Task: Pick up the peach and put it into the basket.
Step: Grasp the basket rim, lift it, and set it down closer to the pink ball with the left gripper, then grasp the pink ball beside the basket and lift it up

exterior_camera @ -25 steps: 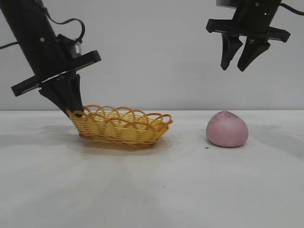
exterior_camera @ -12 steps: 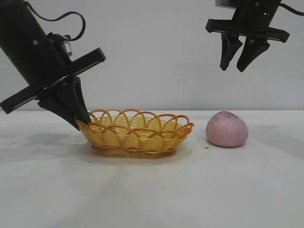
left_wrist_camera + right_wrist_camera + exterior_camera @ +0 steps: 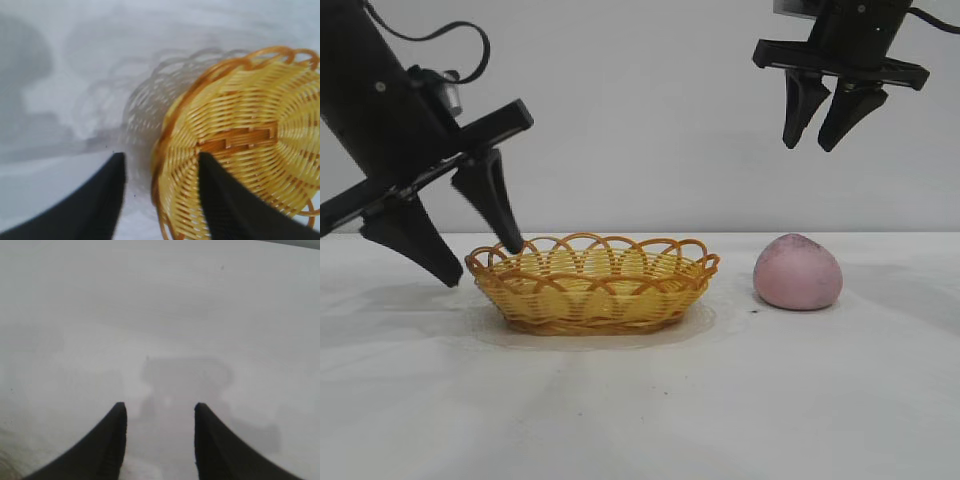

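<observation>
The yellow wicker basket (image 3: 592, 283) with its orange-brown loop rim rests on the white table, left of centre. To its right sits the dull pink peach (image 3: 798, 272), apart from the basket. My left gripper (image 3: 480, 262) is open and straddles the basket's left rim, one finger inside and one outside; in the left wrist view the basket (image 3: 240, 145) rim runs between the spread fingers of that gripper (image 3: 161, 160). My right gripper (image 3: 812, 142) hangs open high above the peach with nothing between its fingers (image 3: 117, 440). The peach does not show in the right wrist view.
The white table (image 3: 640, 400) stretches out in front of the basket and peach. A plain pale wall stands behind. A small dark speck (image 3: 754, 311) lies on the table beside the peach.
The left gripper, shut on the basket's left rim before, has opened. The basket was dragged and turned toward the peach and now rests flat. The right arm has not moved.
</observation>
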